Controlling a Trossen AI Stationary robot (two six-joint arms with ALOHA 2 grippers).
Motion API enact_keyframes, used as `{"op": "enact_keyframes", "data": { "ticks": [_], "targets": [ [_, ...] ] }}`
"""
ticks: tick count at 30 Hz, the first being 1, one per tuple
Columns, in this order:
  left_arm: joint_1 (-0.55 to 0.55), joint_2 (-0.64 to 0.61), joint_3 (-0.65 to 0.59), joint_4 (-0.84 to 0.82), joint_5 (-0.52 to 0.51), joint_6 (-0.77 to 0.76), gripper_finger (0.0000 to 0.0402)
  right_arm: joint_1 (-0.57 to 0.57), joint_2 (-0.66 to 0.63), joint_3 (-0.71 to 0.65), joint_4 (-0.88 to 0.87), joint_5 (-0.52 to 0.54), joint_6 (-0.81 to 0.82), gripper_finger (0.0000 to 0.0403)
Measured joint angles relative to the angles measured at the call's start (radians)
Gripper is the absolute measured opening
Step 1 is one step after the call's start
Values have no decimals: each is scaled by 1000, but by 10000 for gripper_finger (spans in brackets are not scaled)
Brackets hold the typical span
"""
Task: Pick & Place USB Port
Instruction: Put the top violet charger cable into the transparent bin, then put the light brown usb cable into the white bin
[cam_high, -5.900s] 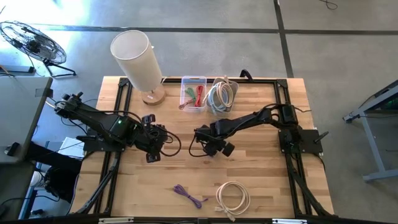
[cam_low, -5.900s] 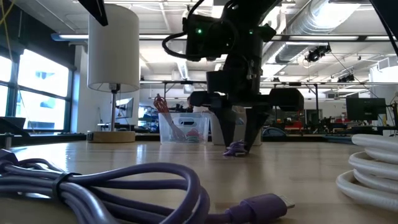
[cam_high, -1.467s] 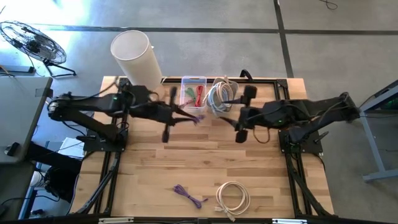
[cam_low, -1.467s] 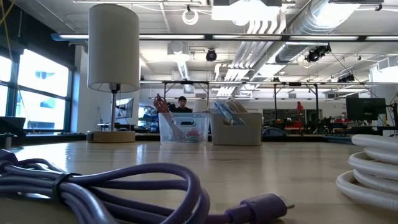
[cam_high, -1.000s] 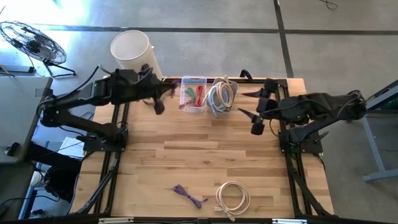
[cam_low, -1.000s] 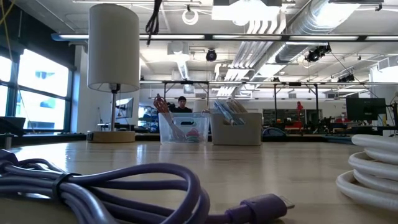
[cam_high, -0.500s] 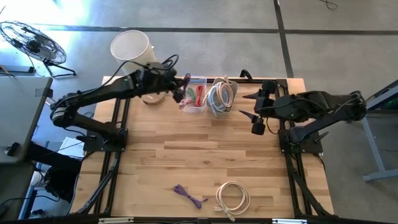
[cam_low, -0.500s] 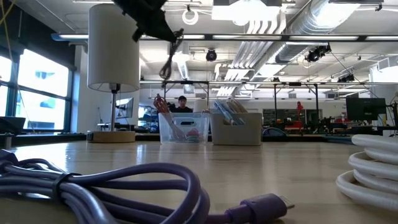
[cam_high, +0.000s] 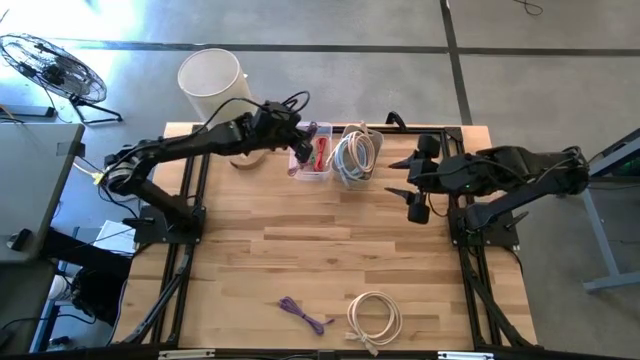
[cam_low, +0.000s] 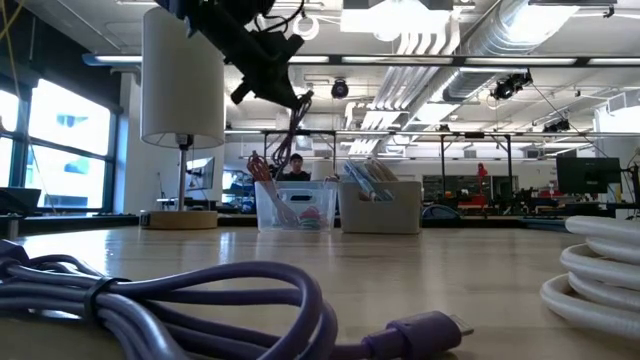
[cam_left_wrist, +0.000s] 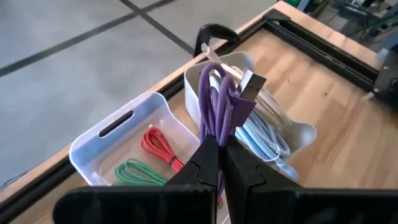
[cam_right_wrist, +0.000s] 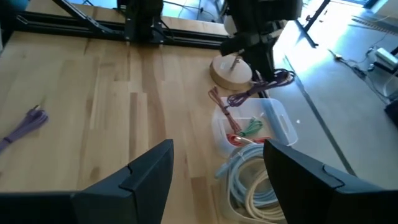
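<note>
the left pincer (cam_left_wrist: 216, 163) is pinching a folded purple usb cable (cam_left_wrist: 219, 102) between its pressed-together fingers, held in the air over the clear bin (cam_high: 311, 150) at the tabletop's (cam_high: 320, 260) 12 o'clock edge; the cable's metal plug sticks up from the bundle. inside that bin lie a red cable (cam_left_wrist: 159, 146) and a green cable (cam_left_wrist: 135, 169). just at the bin's 3 o'clock side stands a second bin (cam_high: 353, 152) full of white and pale blue cables. at the clear bin's 9 o'clock side stands a white lamp (cam_high: 216, 92). the right pincer (cam_high: 404, 176) hangs with its fingers spread wide, empty, near the tabletop's 2 o'clock corner. down at 6 o'clock lie another purple cable (cam_high: 304, 316) and, at its 3 o'clock side, a coiled white cable (cam_high: 375, 319), apart from each other
</note>
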Motion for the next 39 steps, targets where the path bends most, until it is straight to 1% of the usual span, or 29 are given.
{"op": "enact_keyframes", "data": {
  "ticks": [3,6,12,17,19,21,22,24,26,28,30,31,33,36,39],
  "targets": [
    [6,23,2,-1,27,2,2,0,0,0,0,-13,8,240],
    [11,36,0,2,31,23,18,0,0,0,-6,-13,11,240],
    [12,41,1,-4,24,75,90,0,0,0,-6,-14,8,240],
    [12,41,1,-3,23,76,149,0,0,0,-9,-14,-2,240],
    [12,41,1,9,45,77,165,0,0,0,-21,-14,-7,240],
    [12,41,1,50,99,105,175,0,0,0,-41,-23,-8,240],
    [12,37,1,75,145,125,177,0,0,0,-54,-40,-9,240],
    [11,32,1,135,255,156,178,0,0,0,-73,-114,-9,240],
    [9,25,1,213,378,191,176,0,0,0,-91,-239,-5,240],
    [-4,10,0,276,491,209,173,0,0,0,-105,-393,24,240],
    [-29,-3,4,329,558,205,171,1,1,0,-127,-521,82,240],
    [-36,-15,2,326,586,203,169,1,1,0,-139,-560,116,240],
    [-70,-34,1,323,620,196,167,1,1,0,-175,-593,188,240],
    [-120,-67,1,274,636,175,166,13,7,-10,-216,-580,289,240],
    [-192,-96,2,243,645,173,165,35,8,-73,-190,-609,357,240]
  ]
}}
